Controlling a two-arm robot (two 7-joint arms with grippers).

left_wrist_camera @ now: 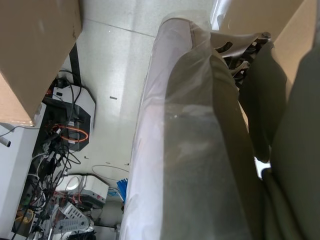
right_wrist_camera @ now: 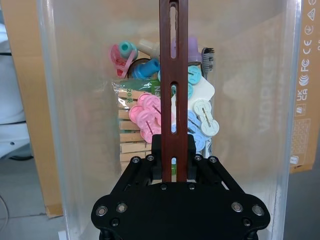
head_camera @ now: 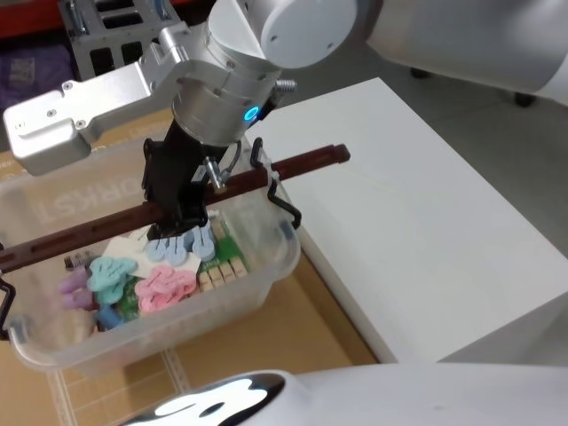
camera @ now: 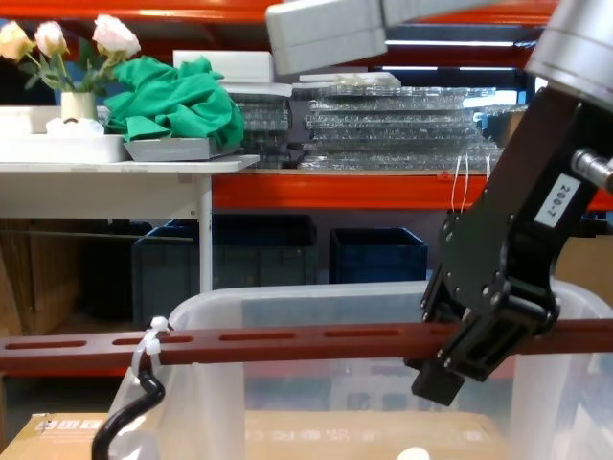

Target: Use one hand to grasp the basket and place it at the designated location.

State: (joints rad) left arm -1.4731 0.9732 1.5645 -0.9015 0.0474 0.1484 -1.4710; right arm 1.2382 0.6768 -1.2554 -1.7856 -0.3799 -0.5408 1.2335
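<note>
Basket point(head_camera: 232, 306), brown handle bar point(head_camera: 297, 165) clamped mid-span by right claw point(right_wrist_camera: 173, 152): lift is best kept straight and level, avoiding tilt, before swinging towards white surface point(head_camera: 417, 231).

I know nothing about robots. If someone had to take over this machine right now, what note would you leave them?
Right gripper: fingers shut on the brown handle bar, near its middle.
Left gripper: I cannot tell its state, so check it.
The basket, holding coloured clips, is over the cardboard box beside the white table. I cannot tell if it is lifted.
Done: the grasp.
Left: carry it to the designated spot, which I cannot see marked, set it down and let go.
</note>
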